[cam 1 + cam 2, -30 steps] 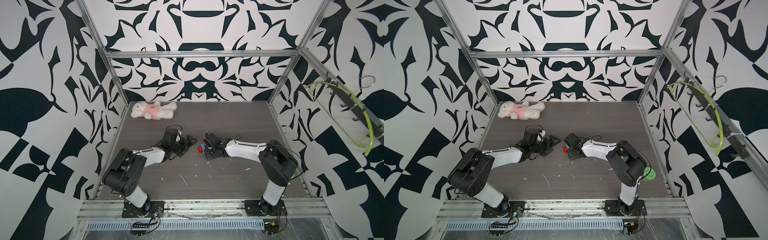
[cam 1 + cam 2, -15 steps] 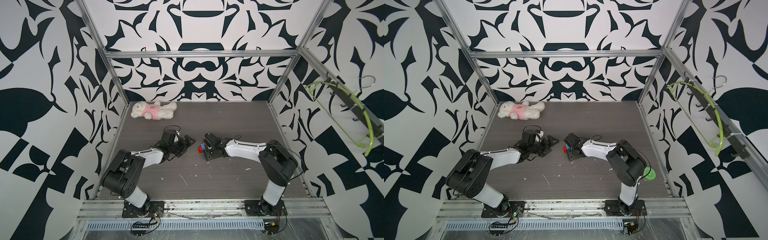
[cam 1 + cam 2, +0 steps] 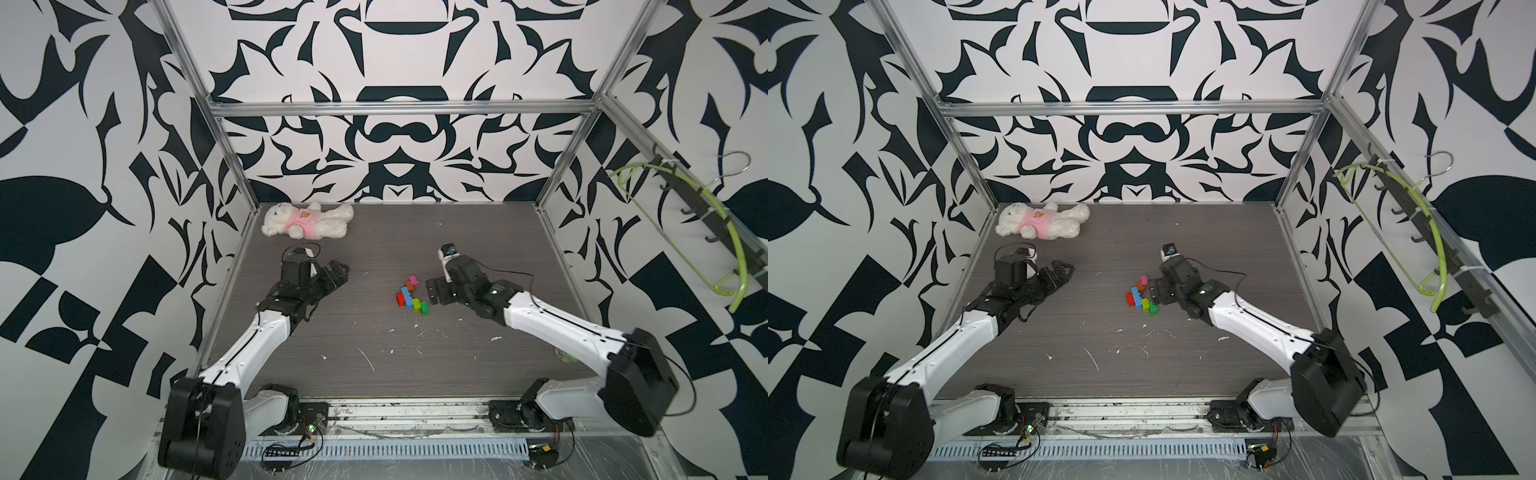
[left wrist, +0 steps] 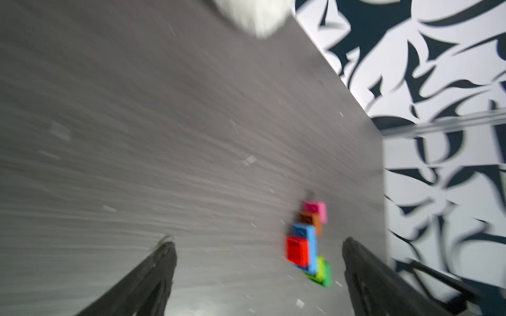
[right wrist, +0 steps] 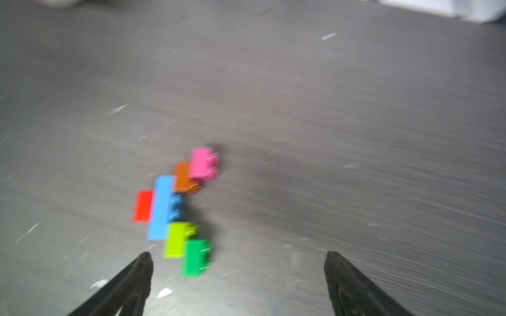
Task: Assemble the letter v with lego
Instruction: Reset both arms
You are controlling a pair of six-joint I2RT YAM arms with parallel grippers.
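Roughly at the middle of the surface (image 3: 478,232), the letter v (image 3: 411,296) lies flat as a short bent chain of joined bricks, and neither arm is touching it. The right wrist view is blurred but shows the order of the bricks. A pink brick (image 5: 204,164) is at one end, followed by an orange brick (image 5: 183,176). Next comes a longer blue brick (image 5: 161,208) with a red brick (image 5: 143,205) against its outer side. A lime brick (image 5: 176,239) and a green brick (image 5: 195,257) finish the other end.

The right end effector (image 3: 433,291) sits low, just beside the chain on the right arm's side. Its jaws are spread wide with nothing between them. In the right wrist view the green end lies near one of the fingers (image 5: 142,273), with a strip of bare surface between the two.

The left end effector (image 3: 337,272) is well apart from the chain, over the left part of the surface, and points toward it. Its jaws are also spread wide and empty. The left wrist view shows the chain ahead, beyond the fingertips.

A white plush bear (image 3: 307,220) in a pink shirt lies at the far left corner, by the back wall. Small white flecks (image 3: 365,359) dot the near part of the surface.
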